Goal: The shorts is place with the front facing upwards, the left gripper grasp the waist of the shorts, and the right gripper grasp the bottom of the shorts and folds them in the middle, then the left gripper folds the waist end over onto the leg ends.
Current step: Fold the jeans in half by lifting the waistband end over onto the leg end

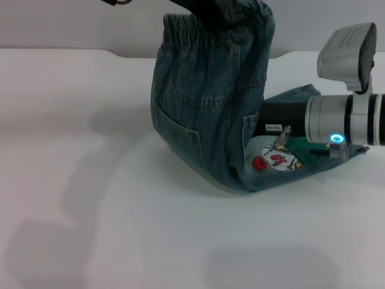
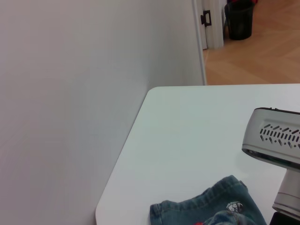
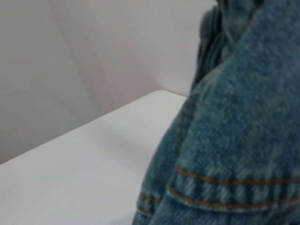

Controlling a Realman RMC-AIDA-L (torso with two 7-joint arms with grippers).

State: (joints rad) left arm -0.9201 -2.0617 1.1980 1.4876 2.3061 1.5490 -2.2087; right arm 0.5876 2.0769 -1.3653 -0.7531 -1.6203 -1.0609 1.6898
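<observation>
1. White table [image 1: 120, 229]: bare surface, rounded far corner against a pale wall.
2. Blue denim shorts [image 1: 204, 114]: not yet folded, waist half hoisted upright, leg half flat on the table under the right arm.
3. Gathered elastic waist of the shorts [image 1: 198, 27]: raised at top of head view, pinched by the black left gripper [image 1: 219, 11], clamped on it.
4. Hemmed leg ends [image 2: 201, 206]: lying flat, cartoon patch [image 1: 278, 158] showing.
5. Right gripper: hidden behind the lifted denim; grip cannot be told.
</observation>
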